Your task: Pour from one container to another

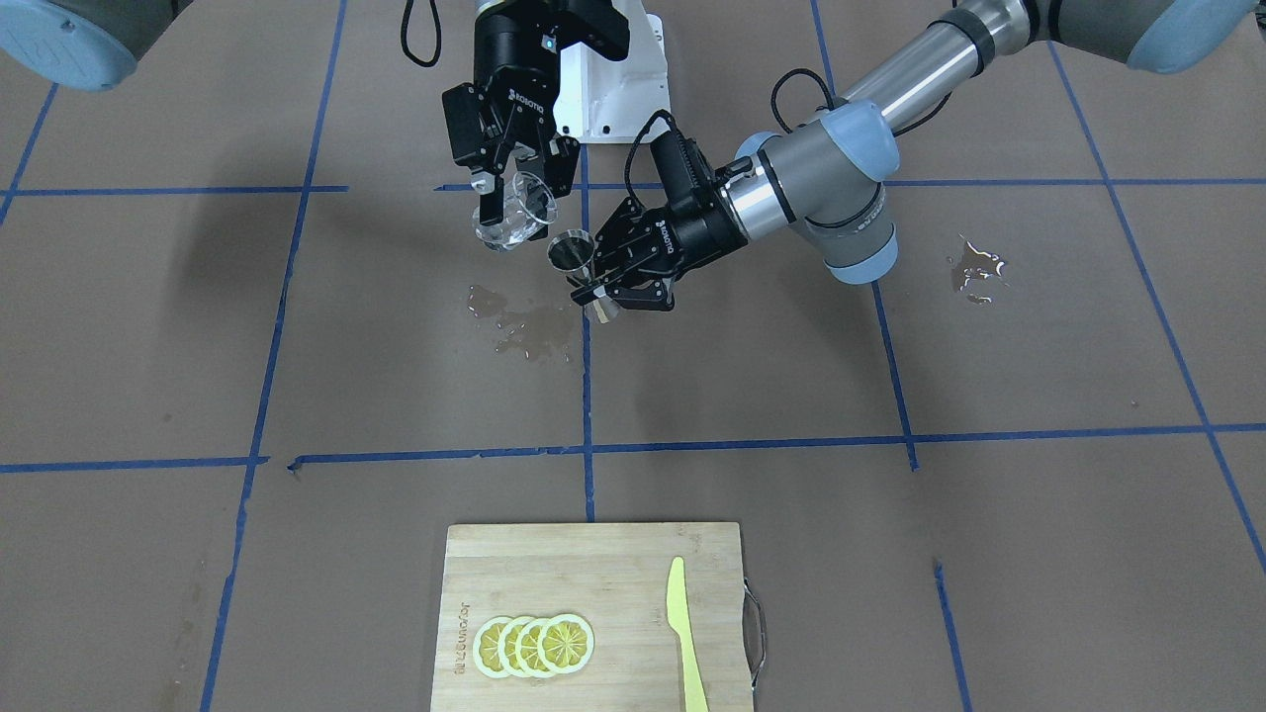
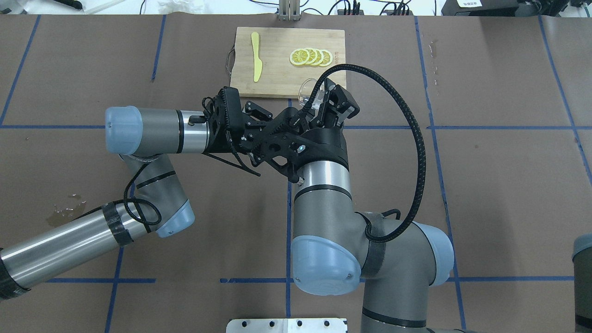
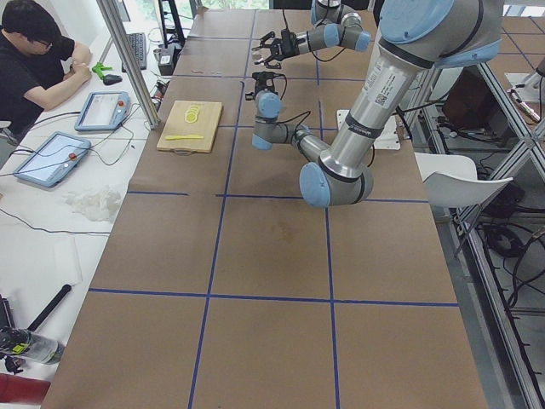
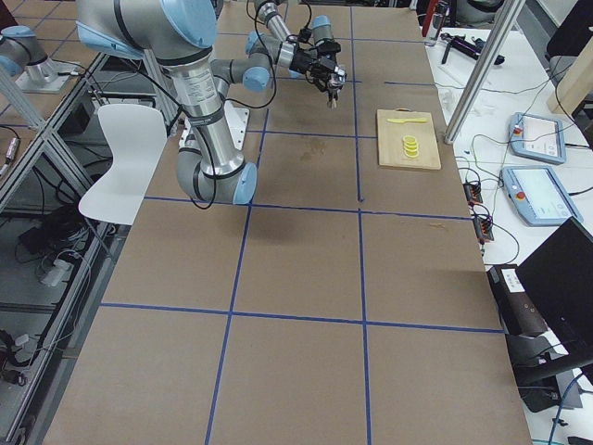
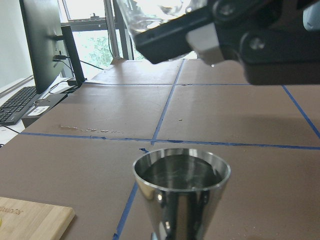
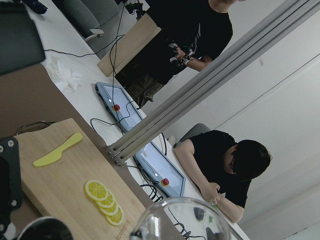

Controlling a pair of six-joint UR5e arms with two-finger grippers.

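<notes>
Nearest the front-facing camera, a wooden cutting board (image 1: 593,564) lies on the brown worktop (image 1: 1039,554). It carries a row of overlapping lemon slices (image 1: 534,645) and, well apart from them, a yellow knife (image 1: 682,633). A metal handle sits on the board's edge beside the knife. Blue tape lines (image 1: 752,440) divide the worktop into squares.

Farther in, near the middle tape line, a wet patch (image 1: 524,326) darkens the paper. A second, smaller puddle (image 1: 977,269) glistens off toward the left arm's side.

Just above the wet patch, the left gripper (image 1: 593,291) comes in nearly level and is clamped on the narrow waist of a steel cup (image 1: 572,252). The cup is held upright in the air, mouth up. The left wrist view shows its shiny rim and inside, but I cannot tell how much liquid it holds.

Just beyond and higher, the right gripper (image 1: 524,190) points nearly level and is closed around a clear glass (image 1: 514,216). The glass is tilted and hangs close beside and above the cup's mouth without touching it.

Farthest back, a white base plate (image 1: 618,99) sits behind the right gripper.
</notes>
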